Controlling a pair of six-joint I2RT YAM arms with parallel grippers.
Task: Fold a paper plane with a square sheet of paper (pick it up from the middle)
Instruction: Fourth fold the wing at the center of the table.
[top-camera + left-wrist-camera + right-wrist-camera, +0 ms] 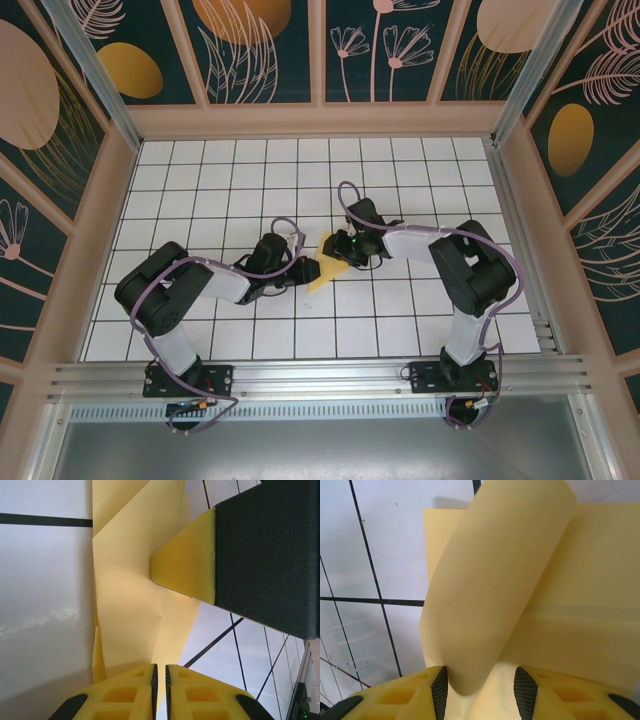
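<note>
Left end effector [160,672] is slightly open over the creased yellow sheet of paper [322,268], which lies mid-frame on the counter [220,180]; right end effector [480,680] stands half open, a curled flap between its fingers.

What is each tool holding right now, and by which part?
The left tool holds nothing, slightly open over the folded yellow sheet of paper. The right tool stands open around a curled flap, not gripping it.
</note>
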